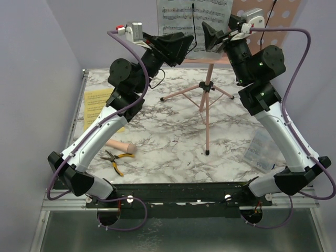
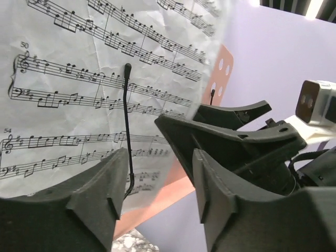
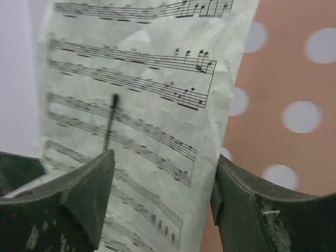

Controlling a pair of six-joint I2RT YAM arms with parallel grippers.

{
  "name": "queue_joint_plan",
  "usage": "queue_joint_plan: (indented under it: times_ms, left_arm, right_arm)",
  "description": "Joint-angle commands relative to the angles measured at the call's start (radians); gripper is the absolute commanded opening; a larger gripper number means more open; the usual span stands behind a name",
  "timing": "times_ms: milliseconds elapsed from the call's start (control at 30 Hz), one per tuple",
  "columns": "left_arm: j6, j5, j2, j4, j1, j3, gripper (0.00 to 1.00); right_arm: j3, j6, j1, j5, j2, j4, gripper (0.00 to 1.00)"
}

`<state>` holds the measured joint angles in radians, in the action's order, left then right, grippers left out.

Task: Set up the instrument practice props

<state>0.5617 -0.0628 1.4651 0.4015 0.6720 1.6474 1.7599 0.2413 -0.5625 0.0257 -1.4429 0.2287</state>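
The white sheet-music page (image 1: 184, 16) stands upright at the far edge, facing me. Its long axis is vertical, and it rests against the pink perforated desk (image 1: 265, 18) under a thin black wire holder (image 1: 193, 23). The pink tripod pole (image 1: 207, 115) below it runs straight up, with its legs splayed on the marble table (image 1: 173, 152).

My left gripper (image 1: 181, 47) hangs just in front of the page's left part and the right gripper (image 1: 210, 37) at its right edge. They sit close together with tips nearly meeting. In both wrist views the jaws stand apart with nothing between them, only the page behind.

A yellow sheet-music page (image 1: 97, 105) lies flat near the table's left edge, long axis near to far, partly under the left arm. The beige toy microphone (image 1: 122, 145) lies on its side at the near left, long axis left to right. The yellow-handled pliers (image 1: 113, 159) are just beside it.

The middle of the table, near side of the tripod, gives open room. A clear plastic box (image 1: 260, 149) sits near the right edge under the right arm. I cannot make out its contents.
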Motion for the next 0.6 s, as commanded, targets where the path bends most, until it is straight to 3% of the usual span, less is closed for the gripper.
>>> queue_joint_plan:
  times_ms: [0,133,267,433,567]
  left_arm:
    - [0.016,0.007,-0.071,0.006,0.006,-0.053,0.61]
    - [0.017,-0.027,-0.158,-0.052,0.005,-0.142,0.73]
    - [0.015,-0.081,-0.294,-0.164,0.005,-0.279,0.83]
    - [-0.009,-0.123,-0.497,-0.379,0.005,-0.508,0.87]
    - [0.043,0.014,-0.667,-0.582,0.005,-0.759,0.88]
  right_arm:
    - [0.042,0.039,0.011,0.172,0.055,-0.147,0.78]
    - [-0.007,0.038,0.011,0.246,0.141,-0.242,0.94]
    - [-0.089,-0.029,0.011,0.204,0.269,-0.383,1.0]
    - [-0.405,-0.222,0.011,-0.115,0.499,-0.415,1.0]
    - [-0.787,-0.402,0.01,-0.445,0.612,-0.243,1.0]
